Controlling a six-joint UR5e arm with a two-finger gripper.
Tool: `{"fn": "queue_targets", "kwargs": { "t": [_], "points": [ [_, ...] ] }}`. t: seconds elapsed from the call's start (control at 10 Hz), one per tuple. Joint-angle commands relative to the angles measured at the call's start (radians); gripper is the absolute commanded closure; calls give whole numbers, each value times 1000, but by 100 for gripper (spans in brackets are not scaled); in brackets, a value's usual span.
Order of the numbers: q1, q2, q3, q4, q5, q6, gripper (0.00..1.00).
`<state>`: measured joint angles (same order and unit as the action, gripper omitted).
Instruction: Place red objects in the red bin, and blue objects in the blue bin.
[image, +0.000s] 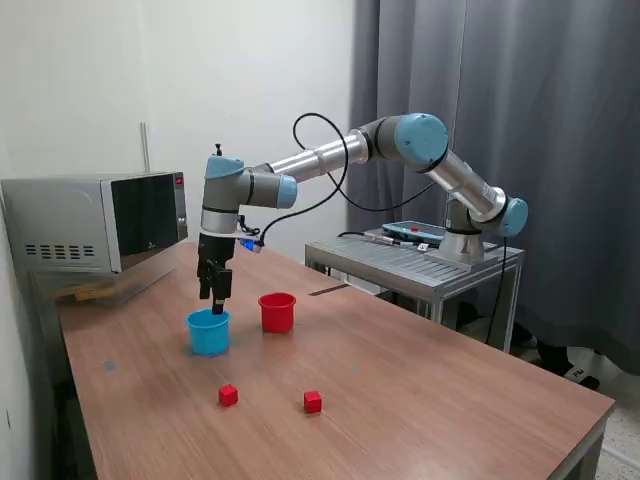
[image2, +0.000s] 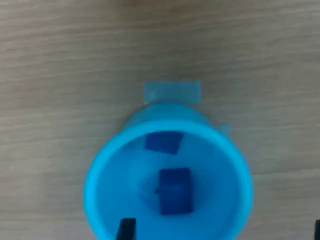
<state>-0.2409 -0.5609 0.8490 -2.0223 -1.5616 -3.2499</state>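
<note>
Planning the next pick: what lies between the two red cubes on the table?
Only bare wood lies between the two red cubes in the exterior view.

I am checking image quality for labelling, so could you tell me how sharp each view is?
Exterior view: evenly lit and sharp, red cubes crisp. Wrist view: soft and blurred, the blue cup and dark blue cubes have fuzzy edges.

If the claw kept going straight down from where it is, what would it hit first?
Probably the blue cup: the claw points down just above its opening. In the wrist view two dark blue cubes already lie inside; whether rim or cubes come first is unclear.
</note>
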Motion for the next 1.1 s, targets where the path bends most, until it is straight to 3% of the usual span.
{"fn": "queue_targets", "kwargs": {
  "t": [0.0,0.2,0.6,0.8,1.0],
  "points": [
    [61,-57,77,11,-2,-7,0],
    [190,-91,110,13,-3,-7,0],
    [307,-128,165,10,-3,25,0],
    [337,-128,154,10,-2,294,0],
    [368,-116,154,1,0,463,0]
  ]
}}
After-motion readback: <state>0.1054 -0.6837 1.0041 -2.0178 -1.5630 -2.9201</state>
